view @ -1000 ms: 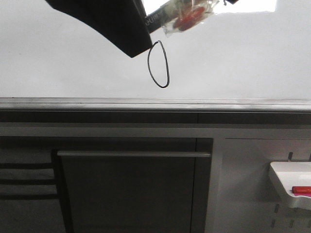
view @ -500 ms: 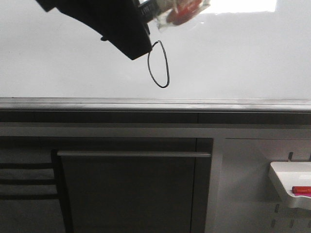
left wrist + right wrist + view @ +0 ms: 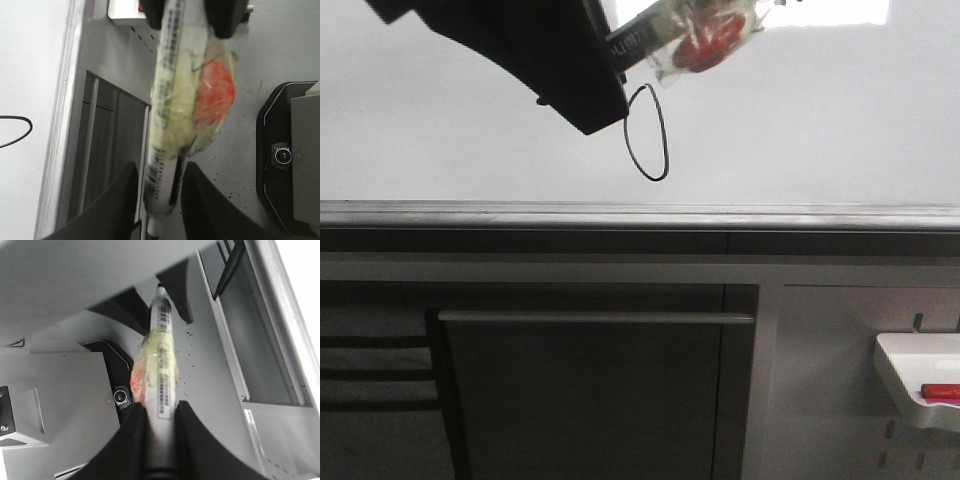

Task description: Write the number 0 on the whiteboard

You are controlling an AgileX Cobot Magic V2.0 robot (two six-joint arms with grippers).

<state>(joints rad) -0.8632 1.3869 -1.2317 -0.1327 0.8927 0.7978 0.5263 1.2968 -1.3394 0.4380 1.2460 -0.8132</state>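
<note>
The whiteboard fills the upper half of the front view, its grey ledge running along the bottom. On it, a little left of centre and just above the ledge, stands the number 0: a thin black oval, taller than wide. To my eye the loop looks closed, so the writing seems done, though its upper left part sits right against the dark body of an arm and I cannot see whether the line truly meets there. What remains, I would judge, is only to carry the marker off.

The marker, wrapped in clear tape with a red patch, appears in both wrist views. The left gripper has its jaws clamped on one end of the marker, and the right gripper grips the barrel at the other end, so both seem to hold it at once. The pen's tip is hidden; whether it touches the board I cannot tell. Low at the right, a small white tray holds a red marker, partly cut off by the edge.
</note>
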